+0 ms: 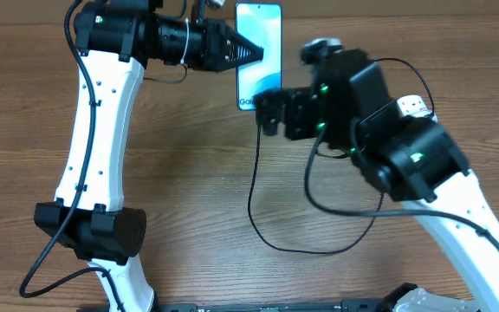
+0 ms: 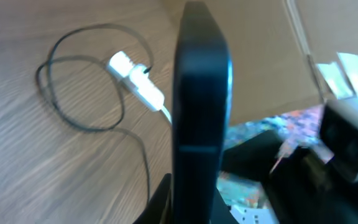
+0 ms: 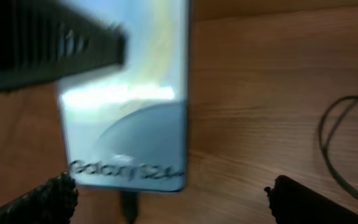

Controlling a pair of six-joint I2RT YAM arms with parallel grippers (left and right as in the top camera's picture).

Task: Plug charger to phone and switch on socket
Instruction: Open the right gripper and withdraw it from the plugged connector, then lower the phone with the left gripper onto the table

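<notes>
Wooden table (image 1: 189, 191): left gripper (image 1: 256, 53), shut on phone (image 1: 263, 22), holds it up. Right gripper (image 1: 269, 113) gapes wide, holding nothing. Charger (image 1: 250, 195) tip appears seated; pressing socket (image 1: 411, 106) switch comes next.

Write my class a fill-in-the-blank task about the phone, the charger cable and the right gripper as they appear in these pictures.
1. The phone is held above the table with its screen facing ___.
2. The dark text at the phone's near short end reads Galaxy ___.
3. The right gripper sits at that end with its jaws ___.
4. The charger cable trailing from that end is ___ in colour.

Missing words: up; S24; open; black.
</notes>
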